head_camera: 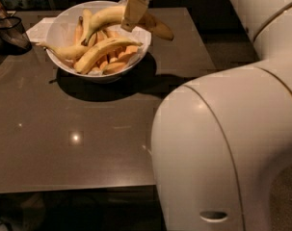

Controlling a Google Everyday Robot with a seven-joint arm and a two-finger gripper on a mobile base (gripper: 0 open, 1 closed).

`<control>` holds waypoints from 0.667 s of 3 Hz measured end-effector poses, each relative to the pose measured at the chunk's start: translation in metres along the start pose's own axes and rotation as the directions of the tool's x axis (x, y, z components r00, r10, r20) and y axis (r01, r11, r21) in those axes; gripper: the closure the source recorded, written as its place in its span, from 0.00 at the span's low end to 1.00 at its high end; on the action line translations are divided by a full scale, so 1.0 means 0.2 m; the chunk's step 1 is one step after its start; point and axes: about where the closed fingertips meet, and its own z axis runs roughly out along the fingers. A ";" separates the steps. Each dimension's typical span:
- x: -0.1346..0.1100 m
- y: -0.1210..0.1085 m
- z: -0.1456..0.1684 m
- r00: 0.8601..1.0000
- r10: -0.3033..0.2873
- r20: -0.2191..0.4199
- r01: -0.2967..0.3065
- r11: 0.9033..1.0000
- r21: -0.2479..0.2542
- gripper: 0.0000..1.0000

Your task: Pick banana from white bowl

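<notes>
The long, gently curved pale-yellow banana (pixel 106 17) was a dull yellow along most of its length. It turned brownish at its right end and ran down to a dark tip at its left end. It sat highest of the fruit, at the far right of the wide, round, plain white bowl (pixel 99 76). Its left part was over the other fruit and its brownish end stuck out past the bowl's right rim, above the dark, glossy brown table (pixel 87 138).

The robot's pale two-finger gripper (pixel 130 23) came down from the top edge of the view and was clamped narrow around the banana's middle. 1 finger lay across the near side of the banana, and the other was hidden behind it.

There was 1 bowl, at the far left of the table. Besides the gripped banana it held 1 long yellow banana (pixel 104 52) lying across the near side and 1 strongly hooked banana with a thin stem (pixel 63 52) at the left. At least 3 shorter orange-toned bananas (pixel 117 64) lay under them, and their full count was hidden.

1 white paper sheet (pixel 39 30) lay just left of the bowl, with 1 dark container (pixel 10 32) farther left. The robot's bulky white arm (pixel 227 148) filled the near right.
</notes>
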 end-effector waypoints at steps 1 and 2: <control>-0.01 0.00 0.01 1.000 0.000 0.007 0.000 1.000 0.006 1.00; -0.04 0.03 -0.01 1.000 -0.008 -0.005 0.008 1.000 0.013 1.00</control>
